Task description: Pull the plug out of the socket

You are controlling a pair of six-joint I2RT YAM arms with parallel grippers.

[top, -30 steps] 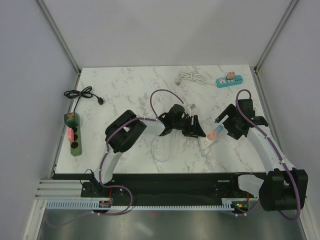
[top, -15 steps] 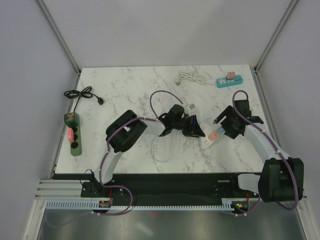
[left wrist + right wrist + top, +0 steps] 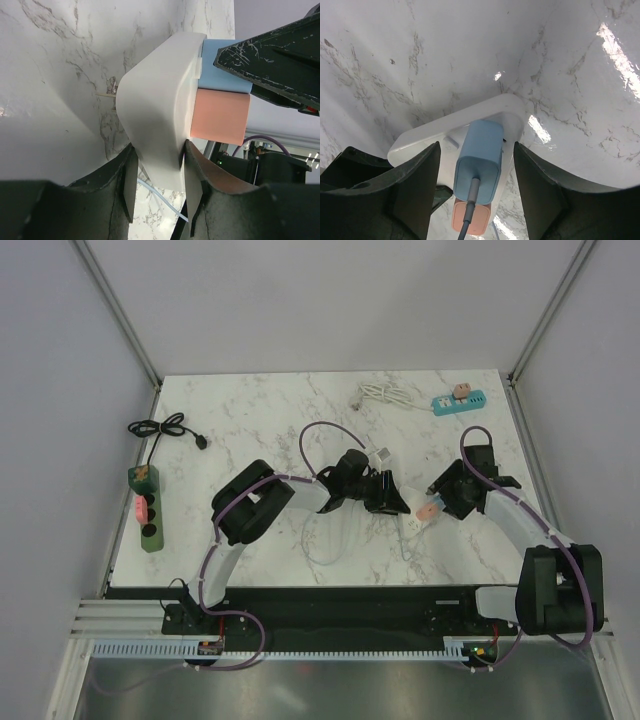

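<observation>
Left gripper (image 3: 157,172) pinches the near end of the white socket (image 3: 155,100), fingers tight on both sides. Blue plug (image 3: 479,152) and pink plug (image 3: 220,117) sit seated at its far end. Right gripper (image 3: 476,150) is spread wide, straddling the blue plug, with a gap either side. Table (image 3: 470,50) lies beyond.

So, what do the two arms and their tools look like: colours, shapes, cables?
Both arms are alike: the left arm and right arm have white links between bulky black joints. A purple cable loops loosely along each. The left tool and right tool are black, with broad wedge-shaped fingers. One right finger shows pale scratches. I see no sleeves or labels.
</observation>
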